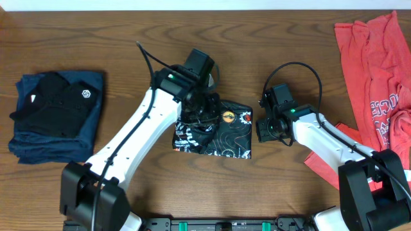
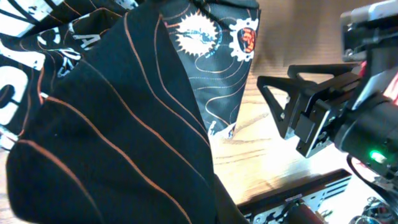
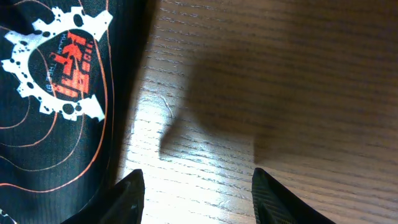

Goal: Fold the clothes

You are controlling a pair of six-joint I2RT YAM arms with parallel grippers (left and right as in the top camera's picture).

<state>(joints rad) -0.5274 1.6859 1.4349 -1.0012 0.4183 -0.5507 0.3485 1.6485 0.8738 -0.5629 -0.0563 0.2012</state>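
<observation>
Since the brown wooden surface (image 1: 77,38) carries the black printed fabric garment (image 1: 225,138) bunched beneath the left end effector (image 1: 198,115), which grips its cloth, the right end effector (image 3: 198,186), spread empty just beside its hem, should pinch that edge, keeping the fold taut.

Matt blk printed cloth shirt (image 1: 228,138) on semi-gloss wood-grain table (image 1: 289,32), prob. laminate
</observation>
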